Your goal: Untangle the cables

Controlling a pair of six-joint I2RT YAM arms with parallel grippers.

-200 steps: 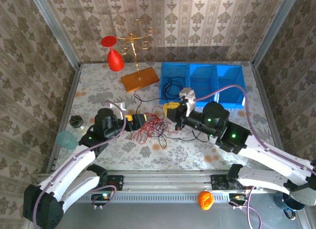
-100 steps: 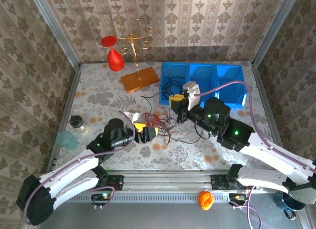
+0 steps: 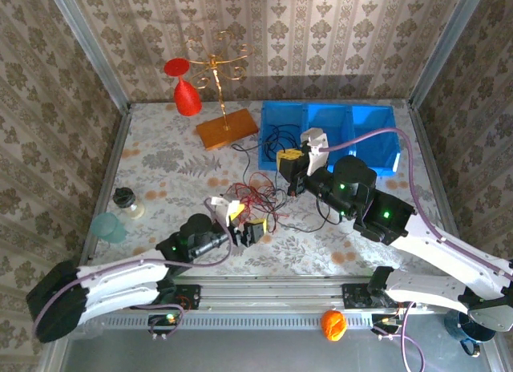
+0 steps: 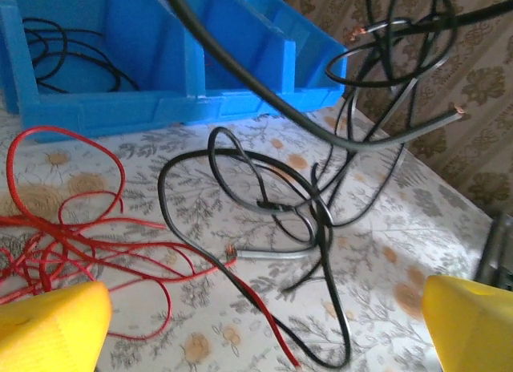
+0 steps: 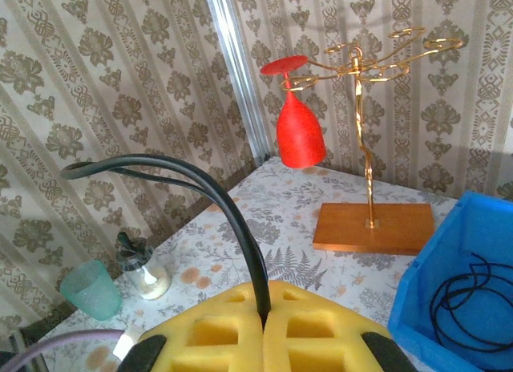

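Observation:
The cables lie mid-table as a loose red tangle (image 3: 252, 192) mixed with black loops (image 3: 314, 220). My right gripper (image 3: 290, 160) is raised near the blue bins, its yellow pads (image 5: 321, 340) shut on a black cable (image 5: 232, 212) that arches up from between them. My left gripper (image 3: 247, 224) is low at the near side of the tangle, wide open, with nothing between its yellow pads (image 4: 48, 328). Ahead of it red wire (image 4: 64, 236) lies flat, black loops (image 4: 313, 220) rise off the table, and the lifted black cable (image 4: 264, 99) hangs across overhead. A grey wire end (image 4: 272, 252) shows bare copper.
Blue bins (image 3: 329, 135) stand at the back; the left one holds a coiled black cable (image 3: 280, 139). A gold stand on a wooden base (image 3: 227, 131) carries a red glass (image 3: 186, 95). A teal cup (image 3: 106, 226) and a small jar (image 3: 126, 200) sit at the left edge.
My left arm has swung right and toward the near edge, staying open. My right gripper has moved back toward the bins, drawing the black cable up out of the tangle.

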